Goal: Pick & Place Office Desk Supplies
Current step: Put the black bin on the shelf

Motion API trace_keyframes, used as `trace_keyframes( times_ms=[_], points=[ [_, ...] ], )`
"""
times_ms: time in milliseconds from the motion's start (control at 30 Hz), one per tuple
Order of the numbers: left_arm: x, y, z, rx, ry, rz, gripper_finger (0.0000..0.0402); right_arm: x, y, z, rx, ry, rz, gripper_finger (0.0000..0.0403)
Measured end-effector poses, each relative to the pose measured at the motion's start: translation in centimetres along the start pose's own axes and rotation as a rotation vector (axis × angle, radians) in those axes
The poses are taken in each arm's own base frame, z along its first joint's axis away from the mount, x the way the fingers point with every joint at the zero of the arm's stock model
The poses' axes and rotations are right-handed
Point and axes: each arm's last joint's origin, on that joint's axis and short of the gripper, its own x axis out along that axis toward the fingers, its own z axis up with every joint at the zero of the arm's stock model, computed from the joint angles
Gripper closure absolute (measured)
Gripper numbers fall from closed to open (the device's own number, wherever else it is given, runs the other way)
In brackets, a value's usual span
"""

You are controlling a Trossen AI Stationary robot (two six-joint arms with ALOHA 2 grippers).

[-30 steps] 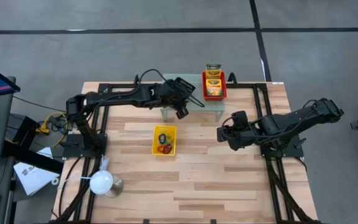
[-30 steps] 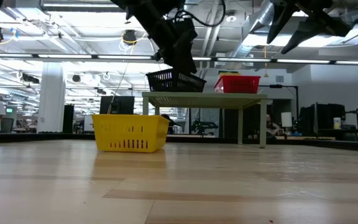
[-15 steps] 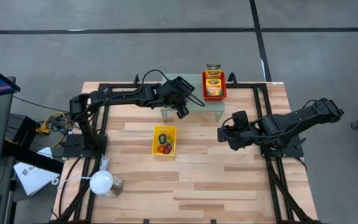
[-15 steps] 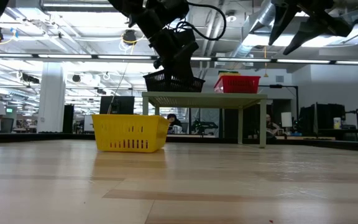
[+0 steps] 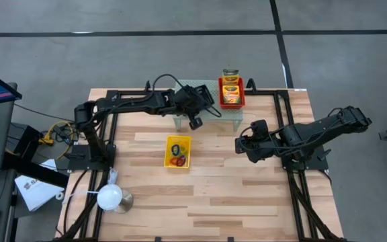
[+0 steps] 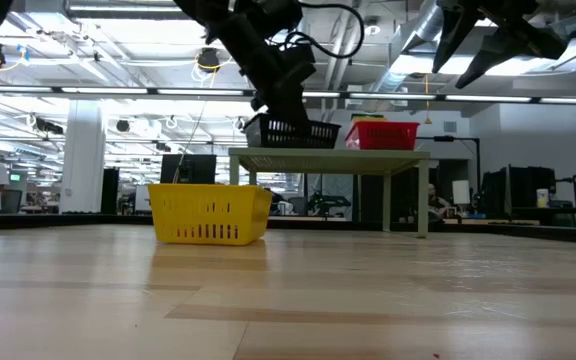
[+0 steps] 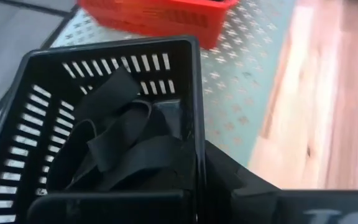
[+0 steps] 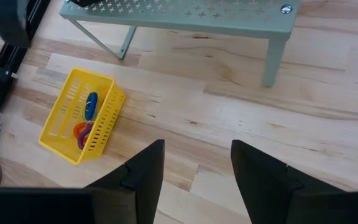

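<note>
A black basket (image 7: 104,93) with black clips (image 7: 120,140) inside sits over the pale green mesh shelf (image 5: 213,109), held by my left gripper (image 7: 194,186), which is shut on it. In the low view the black basket (image 6: 293,131) stands level, its bottom on or just above the shelf top (image 6: 368,152). A red basket (image 5: 232,94) with yellow-green crayon boxes rests on the shelf's far right part. A yellow basket (image 5: 177,152) with coloured rings stands on the table. My right gripper (image 8: 197,168) is open, hovering above the table to the right of the shelf. My left gripper holds the black basket by one side wall (image 7: 194,143), at its rim, one finger inside and one finger (image 7: 247,186) outside. It comes from above, slanting down. The basket hangs level; whether its bottom touches the shelf, I cannot tell.
A white round-headed lamp (image 5: 111,196) stands near the table's near left corner. Black frame rails (image 5: 294,181) run along both sides of the table. Bare wood (image 5: 234,195) lies between the yellow basket and the near edge.
My left gripper has gone down a little over the shelf, and has just shut on the black basket. The basket was tilted and higher; now it is level and low at the shelf top, a bit closer to the red basket.
</note>
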Motion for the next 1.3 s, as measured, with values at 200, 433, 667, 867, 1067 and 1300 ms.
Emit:
trace_keyframes(
  times_ms=[200,433,667,867,1067,1300],
  points=[
    [-0.9,0.1,0.0,0.210,0.013,-0.041,0.0398,-0.1,0.0,-0.2,0.002,0.003,0.005,0.0220],
    [-1.4,2.5,0.0,0.279,0.006,-0.063,0.0399,-0.3,0.0,-0.4,0.012,0.008,0.003,0.0220],
    [-2.1,4.7,1.1,0.302,-0.058,-0.105,0.0399,-0.2,-0.1,-0.3,0.012,0.007,-0.003,0.0220],
    [-2.9,7.3,1.6,0.354,-0.080,-0.144,0.0399,0.0,-0.3,0.0,0.016,0.009,-0.029,0.0220],
    [-3.2,9.3,1.7,0.380,-0.118,-0.170,0.0399,0.3,-0.4,0.4,0.024,0.015,-0.049,0.0220],
    [-2.8,10.3,1.9,0.404,-0.168,-0.168,0.0399,0.7,-0.7,0.9,0.034,0.012,-0.084,0.0220]
  ],
)
